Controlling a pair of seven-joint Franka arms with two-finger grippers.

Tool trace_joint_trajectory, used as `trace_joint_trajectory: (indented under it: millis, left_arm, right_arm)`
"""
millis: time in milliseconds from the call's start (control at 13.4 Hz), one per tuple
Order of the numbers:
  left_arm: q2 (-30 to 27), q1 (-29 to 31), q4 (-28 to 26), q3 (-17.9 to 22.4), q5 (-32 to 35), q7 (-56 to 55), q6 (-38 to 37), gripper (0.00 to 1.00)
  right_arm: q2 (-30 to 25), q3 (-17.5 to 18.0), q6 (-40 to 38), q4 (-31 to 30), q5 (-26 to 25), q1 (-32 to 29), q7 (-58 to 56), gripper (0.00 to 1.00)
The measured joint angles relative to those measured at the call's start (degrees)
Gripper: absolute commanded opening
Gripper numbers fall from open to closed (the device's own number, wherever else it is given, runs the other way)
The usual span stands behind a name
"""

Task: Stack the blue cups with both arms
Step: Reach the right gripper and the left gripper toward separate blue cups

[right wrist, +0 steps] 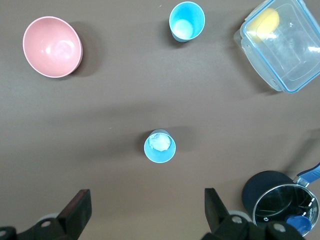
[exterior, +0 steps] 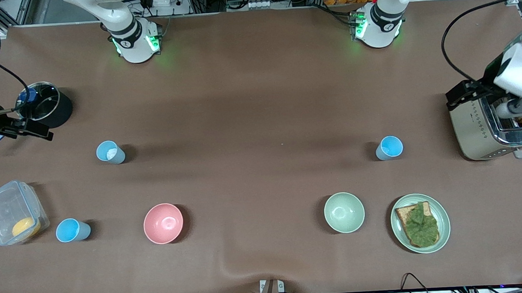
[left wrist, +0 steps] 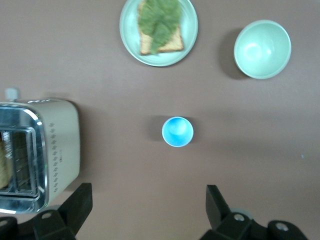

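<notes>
Brown table [exterior: 259, 119]. Toaster [exterior: 488, 128] holds bread; plate [exterior: 444, 226] carries toast with lettuce; clear box [exterior: 5, 209] holds something yellow. Three blue cups stand upright, well apart. Left gripper [left wrist: 147, 210] spread wide over sky-blue cup [left wrist: 177, 131]; right gripper [right wrist: 147, 210] wide over pale cup [right wrist: 160, 147].

Table [exterior: 258, 97] covered with brown cloth, creased near the camera edge. Standing on it: pale blue cup [exterior: 110, 152] and sky-blue cup [exterior: 72, 230] toward the right arm's end; a third blue cup [exterior: 389, 148] toward the left arm's end. Pink bowl [exterior: 163, 223] and green bowl [exterior: 344, 212] nearer the camera. Green plate [exterior: 443, 219] carrying toast with a leaf sits beside the green bowl. Toaster [exterior: 474, 131], black pot [exterior: 44, 106] and clear lidded container [exterior: 9, 211] sit at the table ends.
</notes>
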Motion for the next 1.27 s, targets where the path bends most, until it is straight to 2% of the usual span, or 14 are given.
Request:
trace_joint_trajectory:
  millis: [224,523,971,1270]
  left_arm:
    - [1.4,-0.02,-0.44,-0.16,-0.73,1.35,-0.15,1.0]
    - [1.79,0.72,-5.86,-0.11,-1.42,1.17,3.01,1.0]
    - [5.04,2.46,-19.38,-0.11,-1.43,1.33,22.39,1.0]
    - [9.63,0.65,-23.01,-0.41,-0.87,1.39,29.08,1.0]
  right_arm:
    - [0.0,0.0,0.0,0.0,0.0,0.0,0.11,1.0]
    - [0.0,-0.01,-0.03,0.0,0.0,0.0,0.17,1.0]
    - [0.7,0.0,-0.32,-0.14,0.0,0.0,0.23,1.0]
    - [5.99,0.39,-0.24,-0.59,-0.38,0.7,0.19,1.0]
